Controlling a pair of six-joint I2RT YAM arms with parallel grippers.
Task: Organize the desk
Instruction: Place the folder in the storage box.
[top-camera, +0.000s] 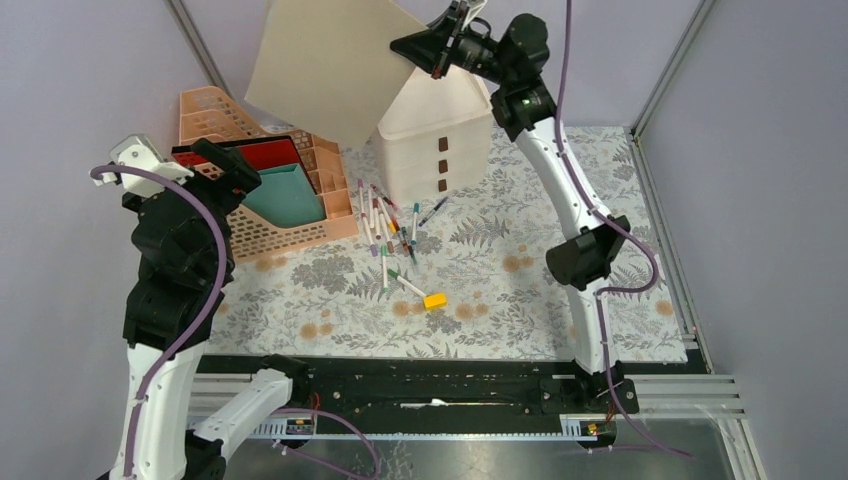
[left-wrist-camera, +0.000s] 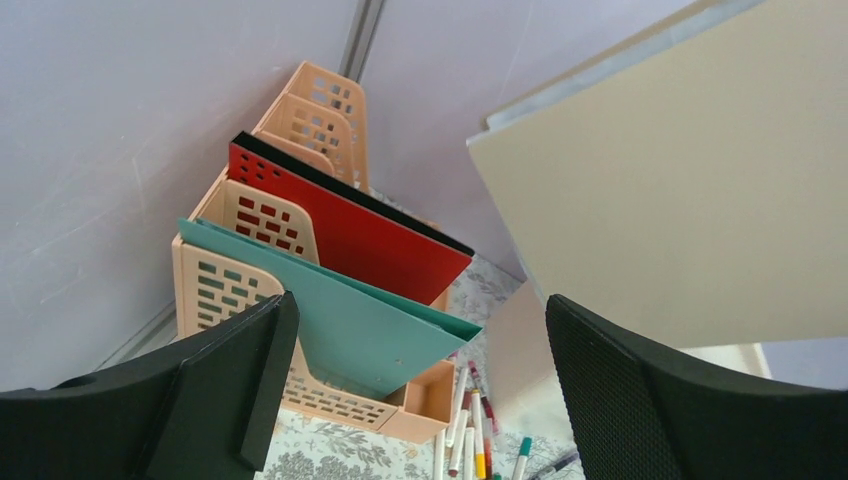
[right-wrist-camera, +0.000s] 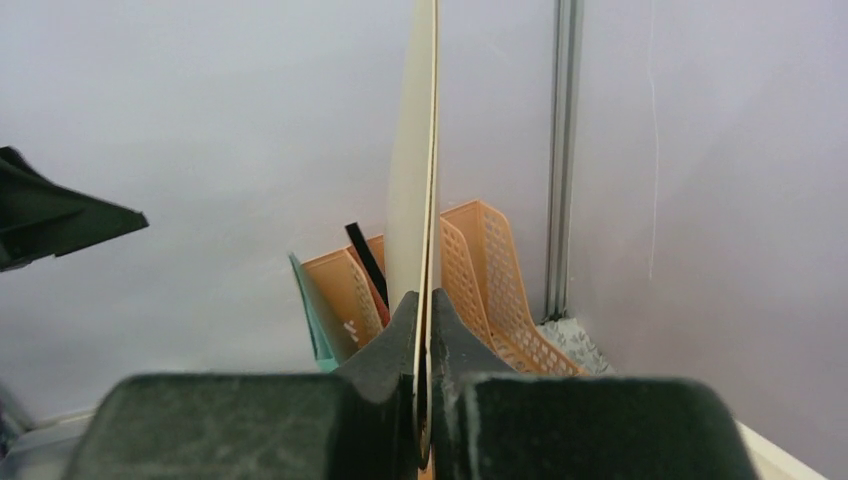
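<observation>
R gripper (right-wrist-camera: 423, 335) is pinching a beige folder (top-camera: 325, 65) by one edge, fingers pressed together on it, holding it high over the back of the desk (top-camera: 520, 290). Desk is lying flat ahead of both arm bases. L gripper (top-camera: 232, 168) is hovering w/ fingers spread wide, gripping nothing, just beside the rack (top-camera: 290, 228) at back left. Rack is carrying a teal folder (top-camera: 285, 195) in front and a red folder (top-camera: 262, 155) behind, both tilted. White drawer unit (top-camera: 435, 135) is sitting at back centre. Markers (top-camera: 390, 225) are lying loose mid-desk in front of the drawer unit. Yellow block (top-camera: 434, 300) is lying nearer the arms, apart from the pile.
</observation>
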